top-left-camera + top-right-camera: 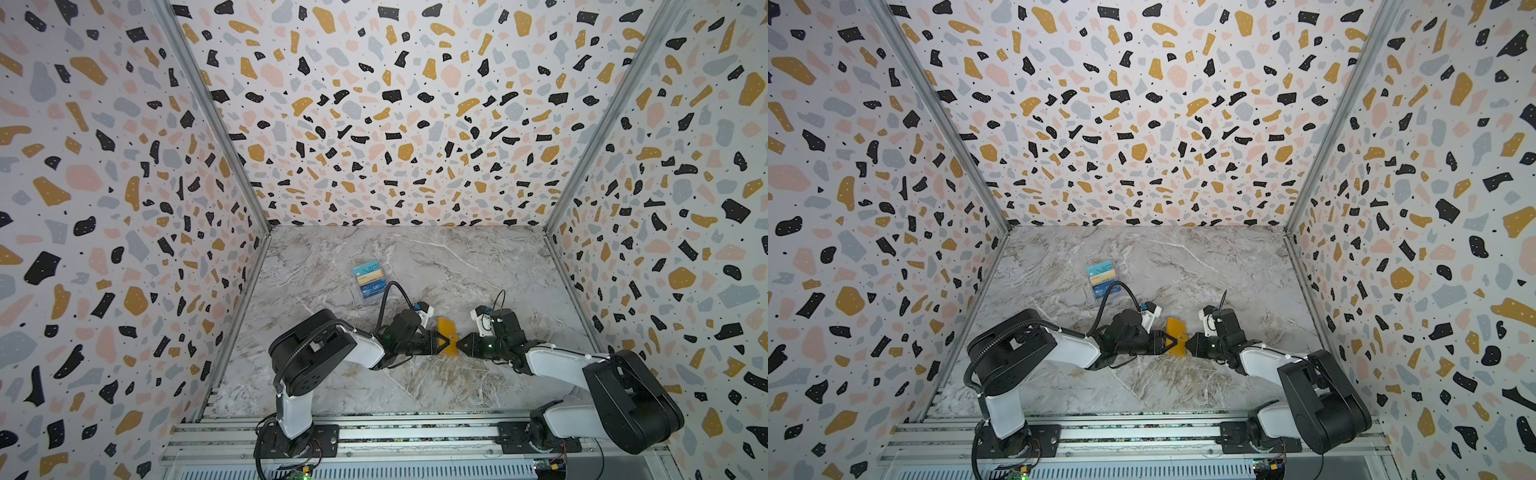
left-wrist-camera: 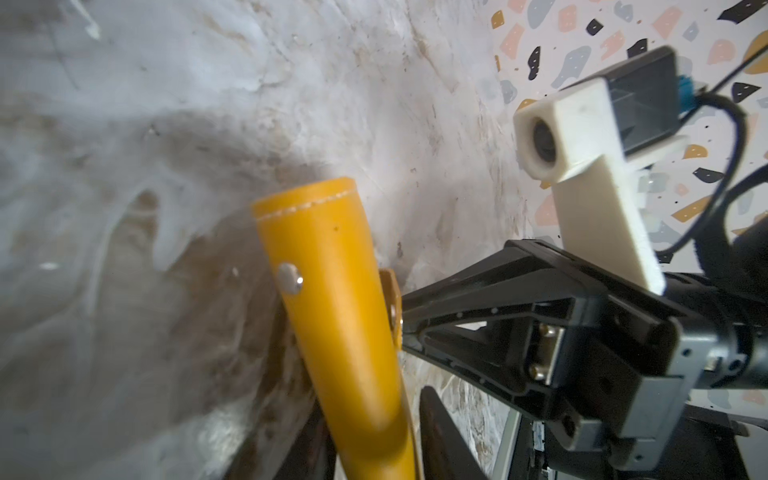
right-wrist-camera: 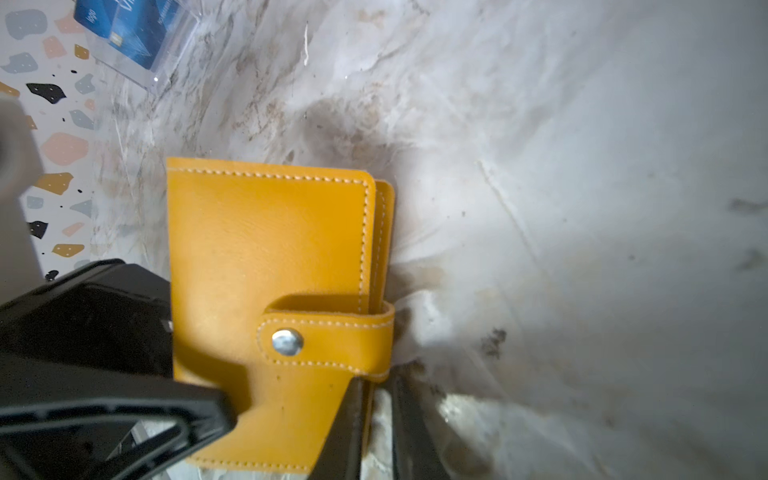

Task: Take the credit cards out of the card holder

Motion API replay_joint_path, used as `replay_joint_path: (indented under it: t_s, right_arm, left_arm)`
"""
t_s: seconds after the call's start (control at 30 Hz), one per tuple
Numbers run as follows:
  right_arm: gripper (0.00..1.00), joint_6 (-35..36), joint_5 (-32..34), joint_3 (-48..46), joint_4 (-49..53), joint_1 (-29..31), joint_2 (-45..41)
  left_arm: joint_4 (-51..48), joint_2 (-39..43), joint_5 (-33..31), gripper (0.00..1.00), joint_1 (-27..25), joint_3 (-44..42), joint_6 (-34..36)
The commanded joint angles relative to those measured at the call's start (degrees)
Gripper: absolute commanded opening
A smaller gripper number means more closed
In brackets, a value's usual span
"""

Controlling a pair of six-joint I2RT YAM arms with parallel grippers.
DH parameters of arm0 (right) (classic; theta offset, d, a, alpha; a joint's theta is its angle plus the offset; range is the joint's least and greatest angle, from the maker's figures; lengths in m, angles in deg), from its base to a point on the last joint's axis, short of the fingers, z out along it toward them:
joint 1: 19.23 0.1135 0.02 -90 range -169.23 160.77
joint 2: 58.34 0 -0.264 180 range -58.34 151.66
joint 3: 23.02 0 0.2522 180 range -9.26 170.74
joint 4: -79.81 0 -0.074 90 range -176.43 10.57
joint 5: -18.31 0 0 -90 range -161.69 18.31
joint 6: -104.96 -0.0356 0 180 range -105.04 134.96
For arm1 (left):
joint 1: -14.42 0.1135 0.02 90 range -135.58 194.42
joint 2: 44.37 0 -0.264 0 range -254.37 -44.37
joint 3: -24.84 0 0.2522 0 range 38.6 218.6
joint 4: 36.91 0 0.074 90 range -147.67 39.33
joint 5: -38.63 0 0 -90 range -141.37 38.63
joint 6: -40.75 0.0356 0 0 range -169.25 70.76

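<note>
Marble-veined grey bench (image 1: 415, 257), enclosed on three sides by terrazzo-print walls (image 1: 374, 104); both arms stand on an aluminium rail (image 1: 374, 432) at the near edge.

Centre: card holder (image 1: 446, 328), a flat mustard-yellow rectangle of smooth leather-like material with pale stitching and rounded corners, upright between the two claws. Its cover is folded shut. The snap tab (image 3: 332, 343) wraps the open edge and is fastened by a round metal stud (image 3: 286, 343). The shut cover hides whatever lies inside.

Left claw (image 1: 444, 343): its dark fingers (image 2: 436, 436) flank the folded spine, one on each face, jaws partly apart; whether they press it cannot be told. Right claw (image 1: 460, 344): jaws drawn almost together, pinching the open edge just beside the tab.

Behind and to the left, well apart from the holder: clear box (image 1: 368, 282) of rigid plastic, stepped in tiers, holding a teal card (image 1: 365, 268), a gold card (image 1: 370, 278) and a blue card (image 1: 374, 289).

Both top views show the box whole. The right wrist view shows only one corner of it, with the blue card. Stitching and stud are legible only in the wrist views. The left wrist view shows the holder spine-on, as a rounded fold, beside the right arm's white camera housing (image 2: 582, 124).
</note>
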Motion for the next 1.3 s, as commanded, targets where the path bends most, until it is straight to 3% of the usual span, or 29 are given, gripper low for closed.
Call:
replay_joint_path:
  t_s: [0.0, 0.2, 0.37, 0.6, 0.7, 0.93, 1.27]
  right_arm:
    - [0.16, 0.1, 0.5, -0.8, 1.7, 0.6, -2.3]
    - [0.18, 1.4, 0.6, -0.8, 2.4, 1.0, -6.9]
    - [0.28, 1.9, 2.9, 0.1, 5.7, 1.1, -15.0]
    - [0.53, 3.1, 3.9, 4.7, 13.7, 1.7, -25.4]
    - [0.56, 5.2, 4.4, 7.9, 19.3, 2.2, -27.3]
    - [0.56, 5.6, 3.2, 15.4, 24.2, 5.8, -26.9]
    - [0.54, 5.2, 8.3, 26.6, 23.7, 17.4, -15.1]
  left_arm:
    - [-0.8, -0.4, -0.5, 0.29, -0.4, 1.5, 2.2]
    - [-2.1, 0.9, -1.7, 0.2, -0.4, 1.7, 2.8]
    - [-2.7, 2.9, -2.9, 0.14, -0.3, 1.4, 3.9]
    - [-5.1, 10.6, -7.8, 0.11, -0.2, -0.7, 4.7]
    - [-6.7, 13.9, -9.2, 0.09, -0.2, -0.9, 5.3]
    - [-10.0, 21.9, -14.6, 0.05, -0.3, -3.0, 5.2]
    - [-14.3, 33.3, -21.2, 0.05, -0.2, -7.4, 4.7]
